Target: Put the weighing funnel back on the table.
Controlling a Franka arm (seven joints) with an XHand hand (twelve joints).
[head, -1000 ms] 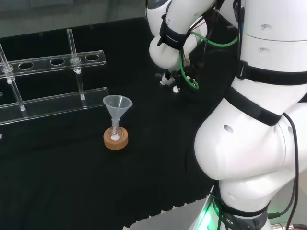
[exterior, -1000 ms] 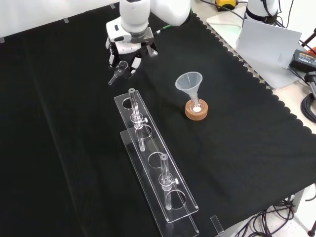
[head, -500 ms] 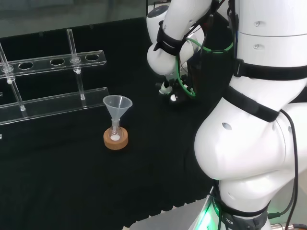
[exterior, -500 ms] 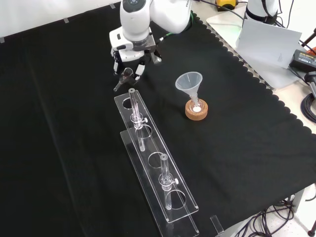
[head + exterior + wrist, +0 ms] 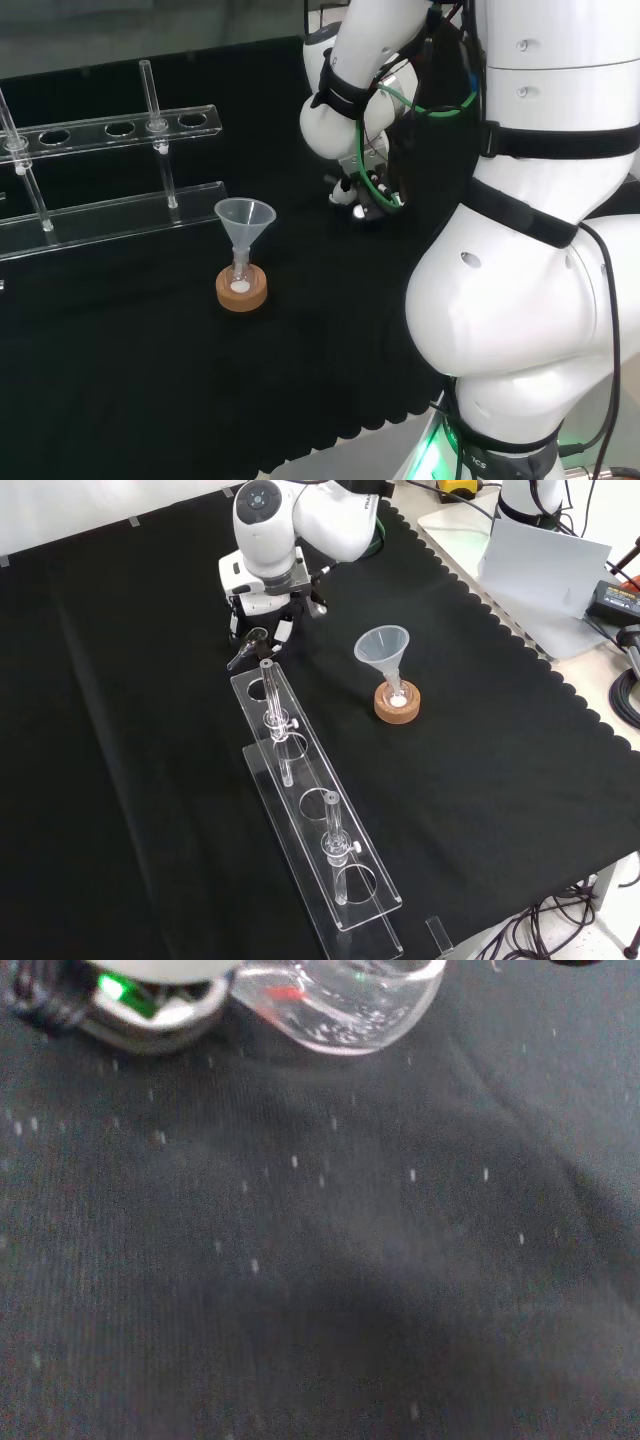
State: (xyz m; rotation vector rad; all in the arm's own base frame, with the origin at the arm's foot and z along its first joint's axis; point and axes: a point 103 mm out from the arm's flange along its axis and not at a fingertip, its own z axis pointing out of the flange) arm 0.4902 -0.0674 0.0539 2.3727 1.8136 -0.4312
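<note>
Lowering stage: the weighing funnel (image 5: pixel 245 650) is held in the curled fingers of the hand (image 5: pixel 265 608), low over the black cloth (image 5: pixel 120 730) and not yet let go.

In the front view, from left to right, the small clear scoop is seen with its short stem pointed down and to the left, just beside the far end of a clear plastic tube rack (image 5: pixel 318 830); whether the cloth is already touched cannot be told. In the wrist view its rounded, glossy bowl is shown close above the matt, lint-speckled weave. Farther right the cone-shaped funnel (image 5: pixel 384 648) is stood mouth up in a small flask (image 5: pixel 397 692) on a cork ring (image 5: pixel 398 706). A short descent clear of the rack is probably called for next, then an opening of the fingers; the smooth, rounded piece is judged likely to roll once freed.
</note>
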